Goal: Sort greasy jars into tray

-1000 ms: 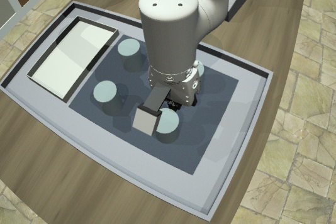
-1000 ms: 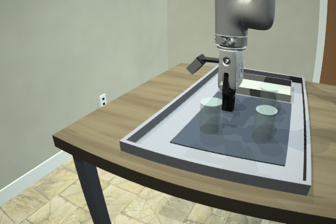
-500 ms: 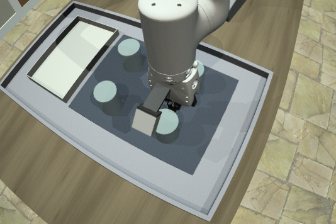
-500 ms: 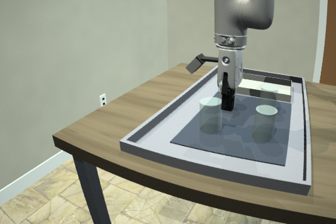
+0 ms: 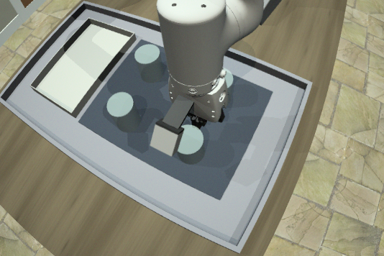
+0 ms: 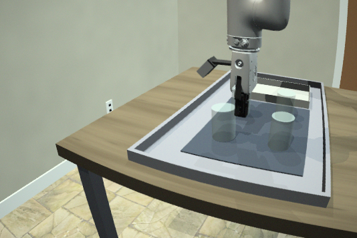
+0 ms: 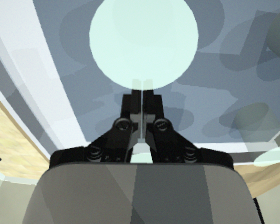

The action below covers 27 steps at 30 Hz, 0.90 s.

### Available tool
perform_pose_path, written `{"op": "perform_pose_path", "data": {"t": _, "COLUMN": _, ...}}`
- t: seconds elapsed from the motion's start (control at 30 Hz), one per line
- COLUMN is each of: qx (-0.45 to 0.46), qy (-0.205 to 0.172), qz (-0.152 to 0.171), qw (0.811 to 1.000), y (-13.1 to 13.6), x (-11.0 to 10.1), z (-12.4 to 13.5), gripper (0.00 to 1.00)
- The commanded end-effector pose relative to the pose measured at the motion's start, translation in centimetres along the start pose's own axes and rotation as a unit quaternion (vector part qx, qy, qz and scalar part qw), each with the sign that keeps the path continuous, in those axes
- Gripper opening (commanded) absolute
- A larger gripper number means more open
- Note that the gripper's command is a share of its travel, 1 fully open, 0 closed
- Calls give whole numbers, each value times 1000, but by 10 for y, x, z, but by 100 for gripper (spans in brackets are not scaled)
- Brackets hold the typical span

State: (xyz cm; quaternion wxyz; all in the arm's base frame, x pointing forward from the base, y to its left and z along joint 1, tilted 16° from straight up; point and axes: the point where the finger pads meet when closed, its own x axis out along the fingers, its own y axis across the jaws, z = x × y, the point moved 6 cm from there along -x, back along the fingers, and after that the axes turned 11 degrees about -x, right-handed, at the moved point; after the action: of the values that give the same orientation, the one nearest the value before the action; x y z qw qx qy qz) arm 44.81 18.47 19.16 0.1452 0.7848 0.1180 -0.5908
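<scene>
Four clear glass jars stand mouth down on the dark mat [image 5: 230, 149] [image 6: 241, 152] [image 7: 238, 10]. One jar [image 5: 147, 55] [image 6: 286, 95] is near the tray, one jar [image 5: 120, 103] is at the mat's left, and one jar [image 5: 229, 79] [image 6: 282, 129] is mostly hidden behind the arm. The front jar [image 5: 192, 140] [image 6: 223, 122] [image 7: 144, 35] stands right in front of my gripper [image 5: 198, 123] [image 6: 241, 113] [image 7: 143, 93]. The gripper is shut and empty, with its fingertips low at the jar's side near its top. The white tray [image 5: 111, 28] [image 6: 262, 96] beside the mat holds nothing.
Mat and tray lie on the steel table top [image 5: 162, 193] [image 6: 187, 126], which has a raised border all around. It sits on a wooden table. The arm's base stands at the back of the table.
</scene>
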Motion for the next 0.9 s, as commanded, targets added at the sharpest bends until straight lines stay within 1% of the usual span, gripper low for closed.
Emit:
{"op": "perform_pose_path", "data": {"t": 0.0, "qx": 0, "qy": 0, "qz": 0, "qw": 1000, "y": 0, "x": -1, "z": -1, "gripper": 0}}
{"op": "perform_pose_path", "data": {"t": 0.87, "qx": 0, "qy": 0, "qz": 0, "qw": 1000, "y": 1, "x": -3, "z": -4, "gripper": 0}}
